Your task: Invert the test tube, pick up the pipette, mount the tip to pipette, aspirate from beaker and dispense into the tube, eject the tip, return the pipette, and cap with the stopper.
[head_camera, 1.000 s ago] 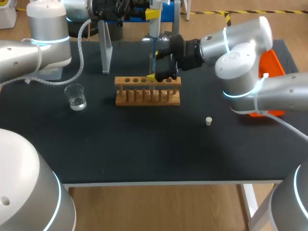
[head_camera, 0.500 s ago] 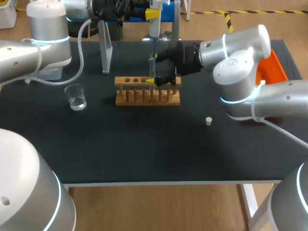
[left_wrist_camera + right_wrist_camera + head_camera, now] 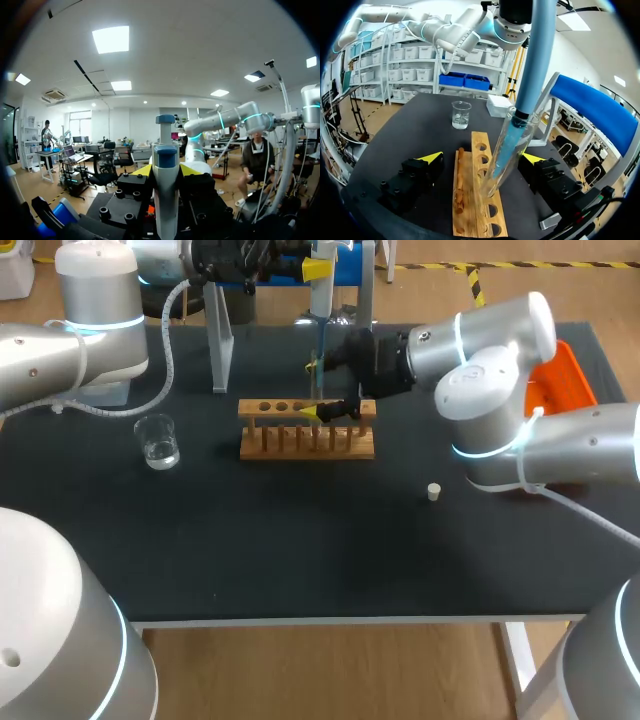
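Our left gripper (image 3: 166,171) clamped on the pipette (image 3: 165,150), pipette's lower end down inside the glass tube (image 3: 509,150), tube leaning in the wooden rack (image 3: 470,215), our right gripper (image 3: 482,159) either side of it, fingers wide apart and touching nothing, beaker (image 3: 158,440) and stopper (image 3: 434,491) on the table (image 3: 300,550).

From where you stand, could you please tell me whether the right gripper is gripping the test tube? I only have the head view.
Observer: No. In the right wrist view the right gripper is open; the test tube stands between its jaws, not clamped.
Operator: Thank you. Is anything inside the tube?
Observer: Yes, the pipette tip reaches down through the tube's mouth.
Operator: And the left arm's hold?
Observer: The left wrist view shows the left gripper shut on the pipette.
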`<state>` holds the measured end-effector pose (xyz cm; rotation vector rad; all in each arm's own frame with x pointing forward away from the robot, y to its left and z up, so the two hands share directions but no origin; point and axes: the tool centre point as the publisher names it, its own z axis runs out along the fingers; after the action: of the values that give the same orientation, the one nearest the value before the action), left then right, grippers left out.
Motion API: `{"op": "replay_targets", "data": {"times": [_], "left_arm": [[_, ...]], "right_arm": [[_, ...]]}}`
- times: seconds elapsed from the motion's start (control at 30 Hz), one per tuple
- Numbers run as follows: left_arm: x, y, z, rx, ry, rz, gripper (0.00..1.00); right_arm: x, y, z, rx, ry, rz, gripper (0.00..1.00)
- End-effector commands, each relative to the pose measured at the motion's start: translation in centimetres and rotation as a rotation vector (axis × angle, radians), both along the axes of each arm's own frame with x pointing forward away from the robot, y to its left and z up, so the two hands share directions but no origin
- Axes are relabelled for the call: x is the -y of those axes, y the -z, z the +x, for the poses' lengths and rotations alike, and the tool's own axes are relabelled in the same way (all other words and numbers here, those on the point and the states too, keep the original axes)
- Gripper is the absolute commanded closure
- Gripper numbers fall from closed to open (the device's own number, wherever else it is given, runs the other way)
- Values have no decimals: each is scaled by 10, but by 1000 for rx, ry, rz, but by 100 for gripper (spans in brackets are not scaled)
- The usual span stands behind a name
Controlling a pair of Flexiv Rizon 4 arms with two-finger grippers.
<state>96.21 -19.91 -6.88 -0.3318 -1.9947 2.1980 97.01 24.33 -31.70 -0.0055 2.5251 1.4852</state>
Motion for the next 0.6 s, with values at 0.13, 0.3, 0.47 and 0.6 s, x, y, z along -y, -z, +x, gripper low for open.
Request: {"op": "replay_targets", "data": {"times": [0.13,0.3,0.47,0.6], "left_arm": [[1,-5,0,0,3,11,100],[1,-10,-2,9,0,16,100],[2,-16,-4,19,-4,20,100],[2,-19,-5,23,-10,25,100]], "right_arm": [[0,0,0,-1,0,-1,0],[0,0,0,-1,0,-1,0],[0,0,0,-1,0,-1,0],[0,0,0,-1,0,-1,0]]}}
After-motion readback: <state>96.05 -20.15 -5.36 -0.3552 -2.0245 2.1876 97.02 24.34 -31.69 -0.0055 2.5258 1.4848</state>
